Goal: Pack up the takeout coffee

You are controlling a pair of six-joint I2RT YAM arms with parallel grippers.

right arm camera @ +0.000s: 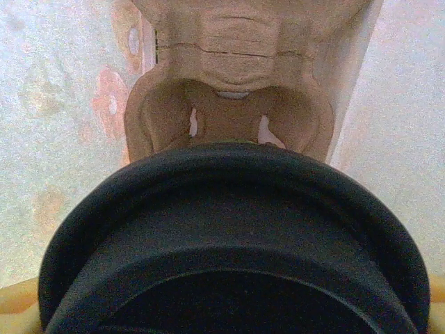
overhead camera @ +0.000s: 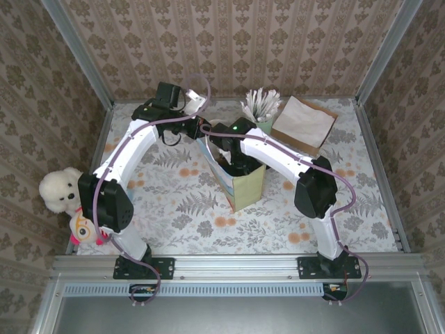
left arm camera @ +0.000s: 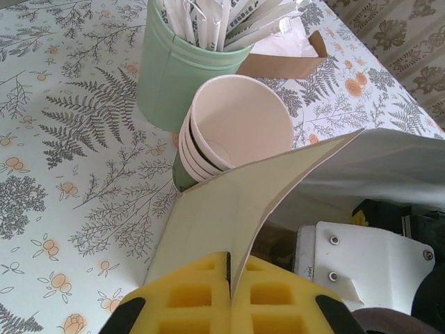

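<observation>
Pinching the upper edge of the paper bag (overhead camera: 249,189) with the left hand (left arm camera: 229,270), its yellow left pads (left arm camera: 188,299) pressed flat together on the cream flap. Reaching down into the bag's open mouth with the right hand (overhead camera: 238,161), spread wide and clamped around the takeout coffee (right arm camera: 229,229) (round black lid looming right under the wrist camera, a sliver of yellow right pad (right arm camera: 12,313) at each bottom corner). Holding that cup inside the bag, between its pale walls, with a moulded brown pulp carrier (right arm camera: 229,118) deeper down beyond the lid; cannot tell whether cup and carrier touch. Keeping the bag upright on the floral surface (overhead camera: 174,209), between the two arms. Just past the pinched flap, from the left wrist: a stack of cream-lined cups (left arm camera: 236,125), a pale-green cup of white sticks (left arm camera: 174,76) right behind it, then a brown cardboard tray (left arm camera: 285,64) of napkins further back. Off at the surface's left edge, a white plush toy (overhead camera: 59,191).
</observation>
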